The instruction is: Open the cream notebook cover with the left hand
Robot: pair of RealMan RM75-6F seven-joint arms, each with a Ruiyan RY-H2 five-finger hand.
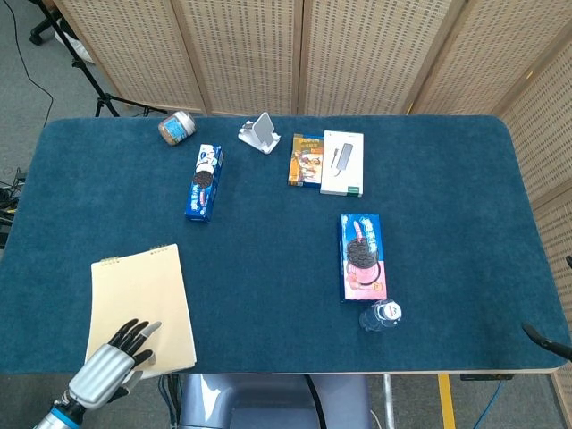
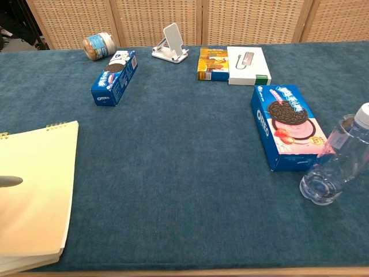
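Note:
The cream spiral notebook (image 1: 143,295) lies closed and flat at the front left of the blue table (image 1: 268,268), its near edge reaching the table's front edge. My left hand (image 1: 114,357) rests on the notebook's near end, fingers partly curled on the cover and holding nothing. In the chest view the notebook (image 2: 34,202) fills the lower left corner and only one grey fingertip (image 2: 10,181) of that hand shows on it. My right hand shows only its dark tip, at the right edge of the head view.
A blue Oreo box (image 1: 204,181), a jar (image 1: 177,127) and a white phone stand (image 1: 261,133) sit at the back left. Two boxes (image 1: 327,162) lie mid-back. A pink Oreo box (image 1: 362,256) and a water bottle (image 1: 382,315) stand front right.

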